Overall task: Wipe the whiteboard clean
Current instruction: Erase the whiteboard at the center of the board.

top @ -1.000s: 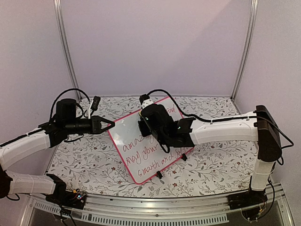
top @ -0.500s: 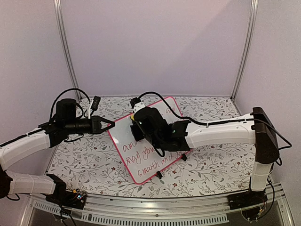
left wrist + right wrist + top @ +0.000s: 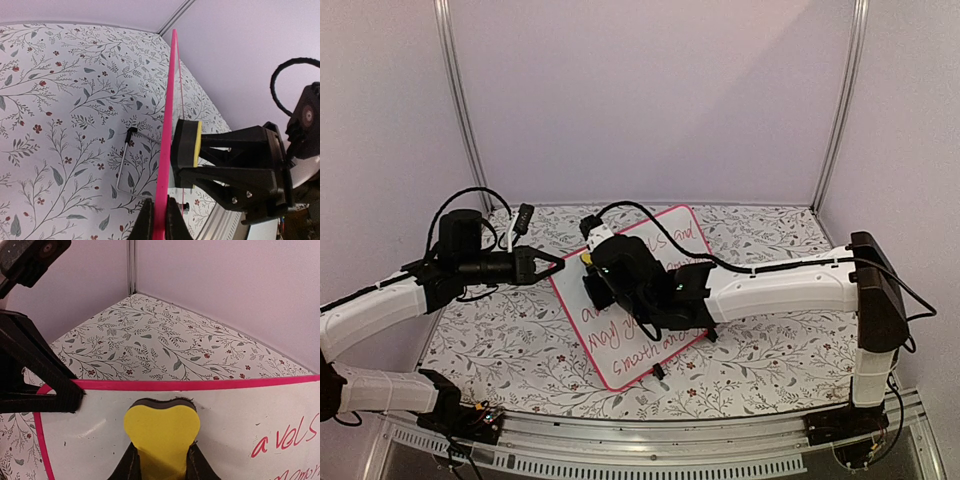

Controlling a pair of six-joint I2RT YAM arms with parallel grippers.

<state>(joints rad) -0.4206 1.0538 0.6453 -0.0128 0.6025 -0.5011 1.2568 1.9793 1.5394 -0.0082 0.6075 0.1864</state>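
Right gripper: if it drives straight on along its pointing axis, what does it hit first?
The whiteboard. The eraser held in the right gripper looks pressed against the board's face just inside the pink frame, though exact contact is hard to confirm.

Whiteboard [image 3: 620,355] lies on bench [image 3: 480,330], centre. Eraser [image 3: 161,432] on its far left corner, beside left gripper [image 3: 558,265] at that edge.

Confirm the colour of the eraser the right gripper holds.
Yellow eraser with a dark layer on one side; clearest in the right wrist view.
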